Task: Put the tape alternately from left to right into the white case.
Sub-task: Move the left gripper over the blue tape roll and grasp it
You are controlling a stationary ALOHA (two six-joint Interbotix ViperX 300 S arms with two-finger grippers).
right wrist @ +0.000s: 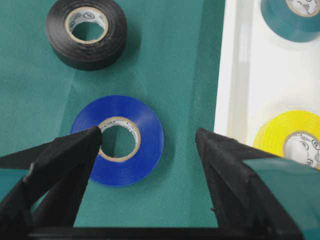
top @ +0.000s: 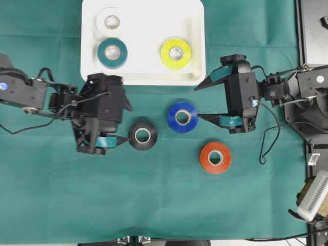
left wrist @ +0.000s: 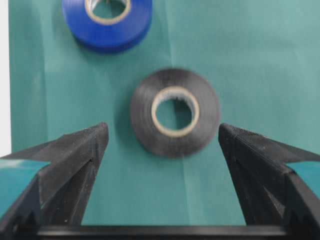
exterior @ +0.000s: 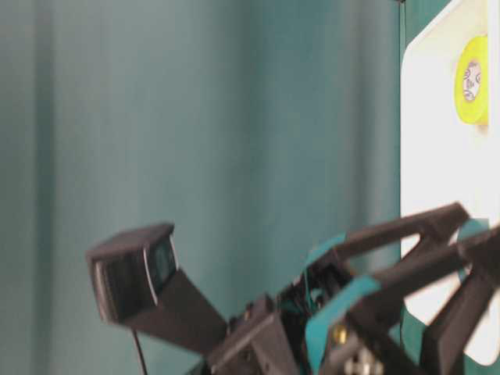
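Black roll (left wrist: 175, 118) lies just ahead of the left pincer (left wrist: 162, 137), jaws spread to straddle it; right pincer (right wrist: 147, 142) hangs spread over the blue roll (right wrist: 120, 140)

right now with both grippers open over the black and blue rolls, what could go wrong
1. The black roll and blue roll lie close together, so the left gripper and right gripper may collide if both reach in.
2. In the right wrist view one right finger overlaps the blue roll's edge, so it may land on the roll rather than straddle it.
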